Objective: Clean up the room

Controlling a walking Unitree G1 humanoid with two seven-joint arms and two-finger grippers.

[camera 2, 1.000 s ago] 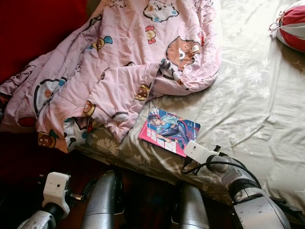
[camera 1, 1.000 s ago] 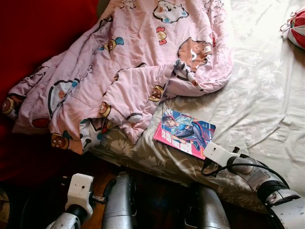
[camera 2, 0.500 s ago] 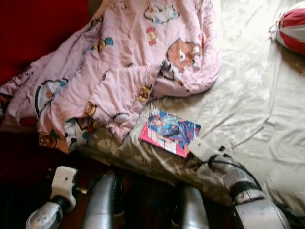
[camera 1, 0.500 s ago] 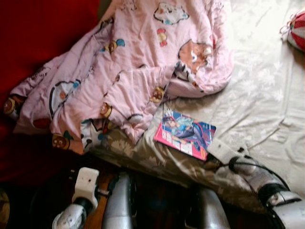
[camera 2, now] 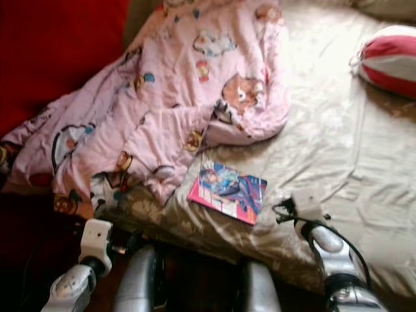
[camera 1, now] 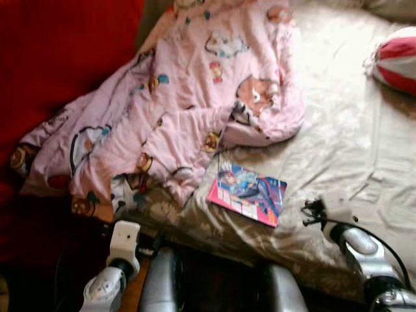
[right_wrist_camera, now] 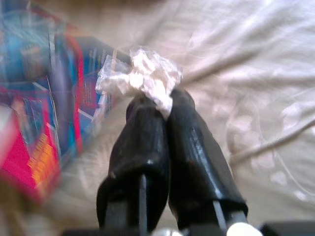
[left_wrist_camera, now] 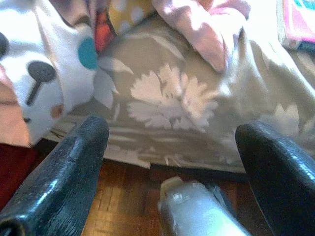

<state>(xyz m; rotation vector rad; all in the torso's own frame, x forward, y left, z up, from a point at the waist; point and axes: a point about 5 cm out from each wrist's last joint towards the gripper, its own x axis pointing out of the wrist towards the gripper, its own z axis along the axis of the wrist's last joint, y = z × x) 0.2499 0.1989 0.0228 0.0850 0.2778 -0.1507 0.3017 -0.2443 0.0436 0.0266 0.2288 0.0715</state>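
My right gripper (right_wrist_camera: 165,105) is shut on a small crumpled clear wrapper (right_wrist_camera: 142,76), holding it just above the beige floral bedsheet (camera 1: 344,136). In the eye views that gripper (camera 1: 313,212) sits to the right of a colourful comic book (camera 1: 248,194), which lies flat near the bed's front edge. A rumpled pink cartoon blanket (camera 1: 195,97) covers the bed's left half and hangs over its side. My left gripper (left_wrist_camera: 171,129) is open and holds nothing, low by the bed's hanging sheet above the wooden floor (left_wrist_camera: 128,201).
A red-and-white striped cushion (camera 1: 395,58) lies at the bed's far right. A red surface (camera 1: 58,58) fills the left side beyond the blanket. My two silver legs (camera 1: 159,286) stand against the bed's front edge.
The right gripper has pulled back to the right, away from the comic book's corner. The left arm has moved a little. The camera has tilted up, showing more of the cushion.
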